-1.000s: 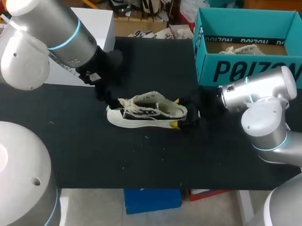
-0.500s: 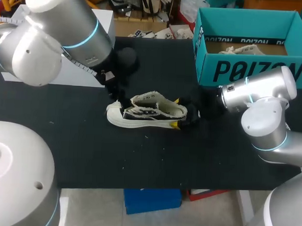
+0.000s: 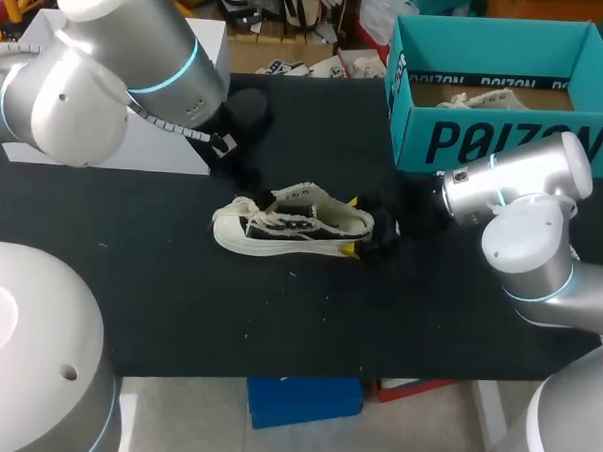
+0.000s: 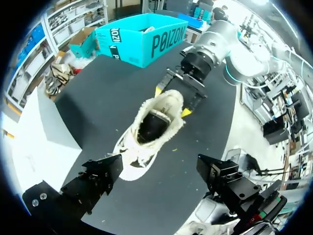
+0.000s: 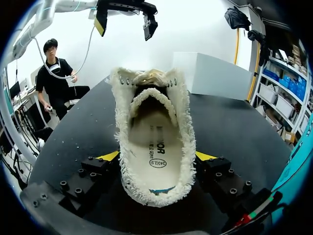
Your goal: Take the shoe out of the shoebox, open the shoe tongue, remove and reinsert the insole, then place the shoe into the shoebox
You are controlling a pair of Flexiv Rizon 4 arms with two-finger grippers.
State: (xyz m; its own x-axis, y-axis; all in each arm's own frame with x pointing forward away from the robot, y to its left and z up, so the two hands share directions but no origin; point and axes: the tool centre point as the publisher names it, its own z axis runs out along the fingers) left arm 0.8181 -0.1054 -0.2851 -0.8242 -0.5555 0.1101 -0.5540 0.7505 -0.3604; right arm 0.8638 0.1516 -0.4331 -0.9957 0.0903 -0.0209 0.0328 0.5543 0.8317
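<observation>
On the table [image 3: 178, 301], the right gripper [image 5: 157, 155] clamped the sneaker [image 3: 292, 224] at its heel; the left gripper [image 4: 159, 164] hovered spread above. Opening the tongue [image 5: 149, 94] seemed the step in hand, calling for a descent.

Above the shoe [image 3: 292, 224] is free; right end effector [image 3: 354, 226] clamps its heel

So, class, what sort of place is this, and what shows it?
Probably a robotics lab workbench: two robot arms stand at a black table, the right claw grips a shoe by its heel, and a teal shoebox stands nearby.
</observation>
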